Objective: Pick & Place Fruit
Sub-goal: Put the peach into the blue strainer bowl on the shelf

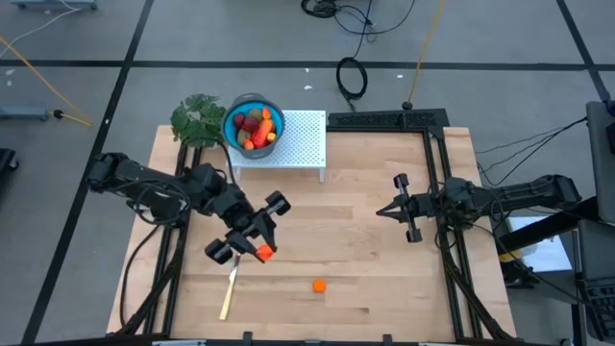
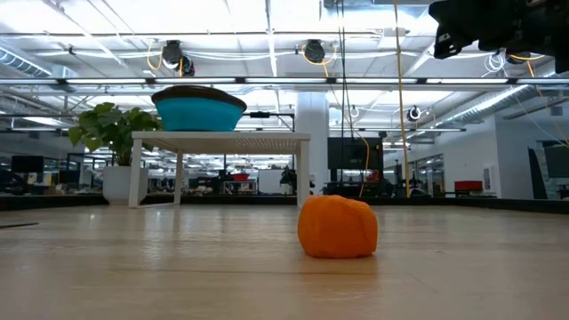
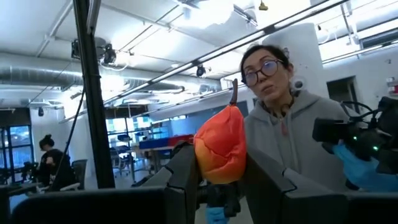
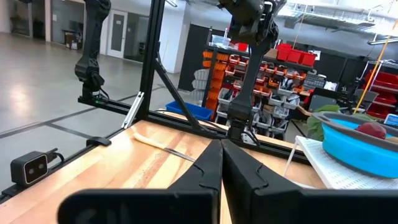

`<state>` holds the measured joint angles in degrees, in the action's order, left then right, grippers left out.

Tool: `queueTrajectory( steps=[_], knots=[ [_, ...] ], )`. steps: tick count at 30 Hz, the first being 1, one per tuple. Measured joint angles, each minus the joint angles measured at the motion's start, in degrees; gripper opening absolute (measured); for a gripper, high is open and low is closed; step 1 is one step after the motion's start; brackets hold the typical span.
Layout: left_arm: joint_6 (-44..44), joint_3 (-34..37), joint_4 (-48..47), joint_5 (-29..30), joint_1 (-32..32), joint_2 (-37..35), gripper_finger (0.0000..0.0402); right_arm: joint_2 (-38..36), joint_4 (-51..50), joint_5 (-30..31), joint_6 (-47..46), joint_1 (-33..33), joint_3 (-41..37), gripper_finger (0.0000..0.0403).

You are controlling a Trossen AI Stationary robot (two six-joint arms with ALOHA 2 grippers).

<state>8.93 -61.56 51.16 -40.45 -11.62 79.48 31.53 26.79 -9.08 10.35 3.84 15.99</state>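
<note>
Left gripper point(image 1: 252, 242) grasps a red-orange fruit point(image 3: 221, 151) above the table's point(image 1: 365, 279) near left, its dark stem pointing up between the fingers point(image 3: 184, 174). Just right, a small orange piece point(image 1: 318, 284) lies on the wood. Right gripper point(image 1: 388, 210), clenched empty, waits far right. No writing can be read.

A blue bowl point(image 1: 237, 112) is set on a white perforated stand point(image 1: 303, 139), with a green leafy plant point(image 1: 197, 118) just beside it. A pale yellow-handled knife point(image 1: 228, 293) is laid on the wooden table point(image 1: 375, 279). A person in a grey hoodie point(image 3: 292, 140) is seen beyond.
</note>
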Motion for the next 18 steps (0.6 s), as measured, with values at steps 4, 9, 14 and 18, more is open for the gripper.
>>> queueTrajectory(
  steps=[4,9,14,18],
  knots=[
    [0.6,0.0,-0.4,4.3,0.0,0.0,0.0095,0.0,0.0,0.0,0.0,0.0,0.0,0.0],
    [6.0,0.0,0.9,19.7,0.0,0.0,0.0095,0.0,0.0,0.0,0.0,0.0,0.0,0.0],
    [16.5,0.0,4.9,35.5,0.3,0.0,0.0095,0.0,0.0,0.0,-0.2,0.0,0.0,0.0],
    [23.7,0.0,9.9,43.3,0.5,0.0,0.0095,0.0,0.0,0.0,-0.2,0.0,0.0,0.0]
  ],
)
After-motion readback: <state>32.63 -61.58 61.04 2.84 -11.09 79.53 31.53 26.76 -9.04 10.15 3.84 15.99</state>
